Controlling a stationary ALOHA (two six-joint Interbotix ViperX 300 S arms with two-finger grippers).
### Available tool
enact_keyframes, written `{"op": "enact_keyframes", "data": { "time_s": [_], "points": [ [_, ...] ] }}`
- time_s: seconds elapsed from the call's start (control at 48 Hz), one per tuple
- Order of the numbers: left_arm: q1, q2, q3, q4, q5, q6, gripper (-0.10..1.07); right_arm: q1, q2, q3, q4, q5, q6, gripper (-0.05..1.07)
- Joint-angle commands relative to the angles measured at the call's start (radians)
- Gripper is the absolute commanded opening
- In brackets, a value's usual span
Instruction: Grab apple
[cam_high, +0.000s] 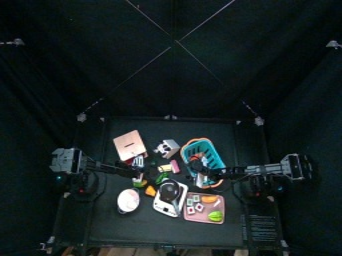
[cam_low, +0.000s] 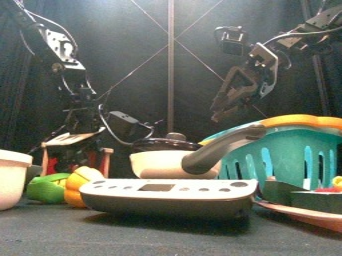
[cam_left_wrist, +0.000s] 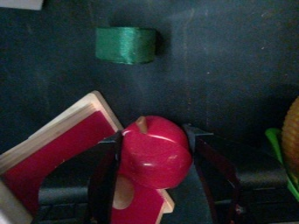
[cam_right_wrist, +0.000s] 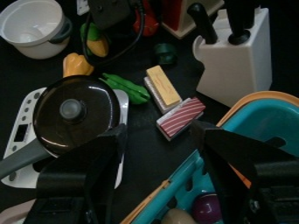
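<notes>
Gripping the red apple (cam_left_wrist: 158, 150) between its two jaws, the left claw (cam_left_wrist: 160, 166) is clenched on it from both sides. The apple sits against the edge of a red-and-tan open box (cam_left_wrist: 61, 149), and beyond the apple a small green block (cam_left_wrist: 125, 45) lies apart on the black counter (cam_left_wrist: 222, 79).

The right claw (cam_right_wrist: 162, 166) hangs released, jaws spread wide over the teal basket (cam_right_wrist: 263, 118). Just past the basket lie a striped red block (cam_right_wrist: 180, 115) and a tan block (cam_right_wrist: 163, 85), with a black pan (cam_right_wrist: 73, 108) to their side. Farther off stand a white knife block (cam_right_wrist: 239, 48) and a white bowl (cam_right_wrist: 33, 24).
</notes>
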Motion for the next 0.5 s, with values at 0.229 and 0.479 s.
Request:
{"op": "enact_keyframes", "data": {
  "time_s": [0.229,0.479],
  "points": [
    [-0.066,-0.121,-0.015,0.003,0.0,-0.003,0.76,-0.002,-0.012,-0.023,-0.002,-0.003,-0.002,0.93],
    [-0.091,-0.133,-0.02,-0.002,-0.002,-0.005,0.76,0.0,-0.012,-0.02,-0.002,-0.003,-0.002,0.93]
  ]
}}
